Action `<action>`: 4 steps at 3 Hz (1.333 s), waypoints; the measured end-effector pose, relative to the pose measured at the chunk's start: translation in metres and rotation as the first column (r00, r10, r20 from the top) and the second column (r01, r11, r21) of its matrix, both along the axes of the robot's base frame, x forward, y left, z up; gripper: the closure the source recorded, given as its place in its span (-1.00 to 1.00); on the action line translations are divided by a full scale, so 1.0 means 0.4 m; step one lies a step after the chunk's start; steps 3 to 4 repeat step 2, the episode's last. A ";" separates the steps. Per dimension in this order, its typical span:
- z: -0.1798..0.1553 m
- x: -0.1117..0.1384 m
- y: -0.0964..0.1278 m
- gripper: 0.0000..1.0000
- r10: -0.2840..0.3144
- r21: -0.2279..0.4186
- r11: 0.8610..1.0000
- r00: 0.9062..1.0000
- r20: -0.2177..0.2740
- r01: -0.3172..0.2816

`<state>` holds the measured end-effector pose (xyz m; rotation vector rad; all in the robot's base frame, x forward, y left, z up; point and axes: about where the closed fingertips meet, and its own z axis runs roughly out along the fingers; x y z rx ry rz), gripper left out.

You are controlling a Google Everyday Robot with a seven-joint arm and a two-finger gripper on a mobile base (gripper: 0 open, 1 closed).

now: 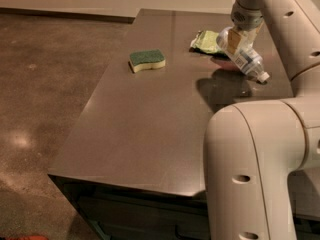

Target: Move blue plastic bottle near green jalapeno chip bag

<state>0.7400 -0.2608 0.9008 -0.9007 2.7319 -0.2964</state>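
The blue plastic bottle point(246, 59) is clear with a white-and-blue label. It is tilted, with its white cap pointing down to the right, at the table's far right. My gripper point(234, 41) comes down from above and is opening at the bottle's upper part, just over the tabletop, where its shadow falls. The green jalapeno chip bag point(205, 41) lies flat directly left of the bottle, touching or almost touching it.
A yellow sponge with a dark green top point(147, 60) lies on the brown table point(150, 129), left of the bag. My arm's large white link point(250, 174) fills the near right. The table's left and front edges drop to the floor.
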 end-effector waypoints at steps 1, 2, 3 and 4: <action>-0.008 0.040 0.007 -1.00 0.010 0.004 1.000 0.999 0.046 -0.010; -0.009 0.043 0.007 -1.00 0.010 0.004 1.000 0.999 0.049 -0.010; -0.009 0.043 0.007 -1.00 0.010 0.004 1.000 0.999 0.049 -0.010; -0.009 0.043 0.007 -1.00 0.010 0.004 1.000 0.999 0.049 -0.010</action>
